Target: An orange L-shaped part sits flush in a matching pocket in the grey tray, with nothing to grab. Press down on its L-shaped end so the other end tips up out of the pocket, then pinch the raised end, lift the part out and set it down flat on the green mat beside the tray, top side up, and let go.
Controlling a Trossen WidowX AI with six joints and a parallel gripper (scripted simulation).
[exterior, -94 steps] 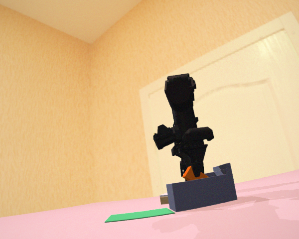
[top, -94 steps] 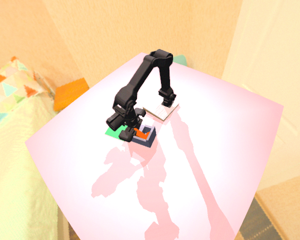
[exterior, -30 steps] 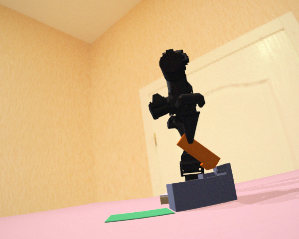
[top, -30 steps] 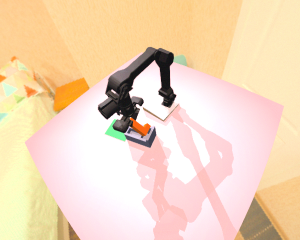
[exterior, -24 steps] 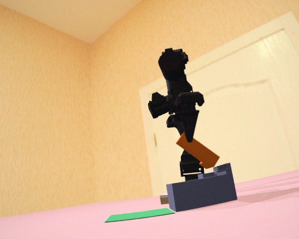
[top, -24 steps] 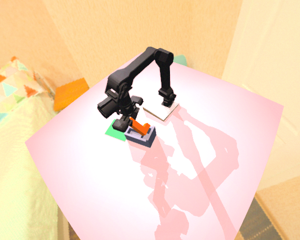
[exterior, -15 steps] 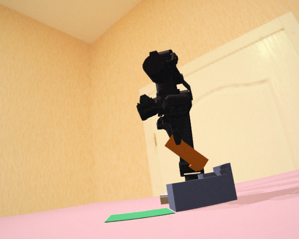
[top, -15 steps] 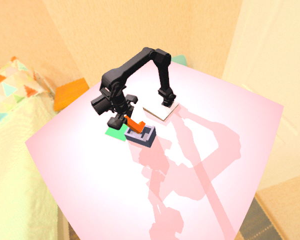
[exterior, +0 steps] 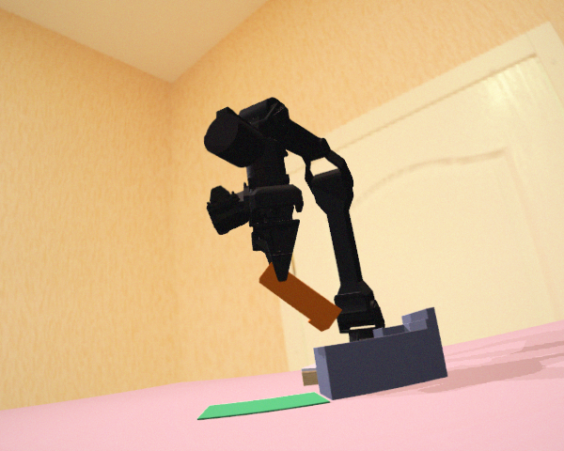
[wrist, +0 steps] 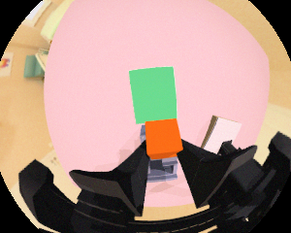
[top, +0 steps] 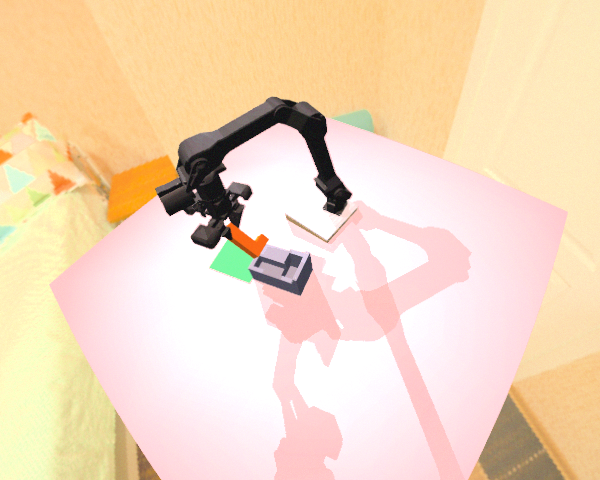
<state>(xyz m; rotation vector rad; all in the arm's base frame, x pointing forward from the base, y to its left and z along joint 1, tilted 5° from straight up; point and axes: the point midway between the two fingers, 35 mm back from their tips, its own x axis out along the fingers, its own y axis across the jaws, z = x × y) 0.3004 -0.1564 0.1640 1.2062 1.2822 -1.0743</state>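
There is one black arm (top: 248, 124) with one tool (exterior: 280, 273). There is one orange part (exterior: 299, 300), one grey tray (exterior: 382, 356) and one green mat (exterior: 262, 405). All of them are over or on one pink counter (top: 383, 330). The arm stands on one white base plate (top: 310, 227).

The tool points down. Its two fingers are closed partway and pinch one end of the orange part between them. The part is up in the air and touches nothing but the tool. It hangs tilted: the pinched end is high, and the L-shaped end is low and points toward the tray.

In the top view the orange part (top: 247, 240) sits by the left edge of the grey tray (top: 282, 268), partly over the green mat (top: 231, 261). The pocket in the tray is open and has nothing in it.

In the wrist view the orange part (wrist: 163, 138) is between the two dark fingers, the green mat (wrist: 153, 93) is just past it, and a bit of the tray (wrist: 164, 170) peeks out under it.

The mat lies flat on the counter, right beside the tray. Nothing rests on the mat.
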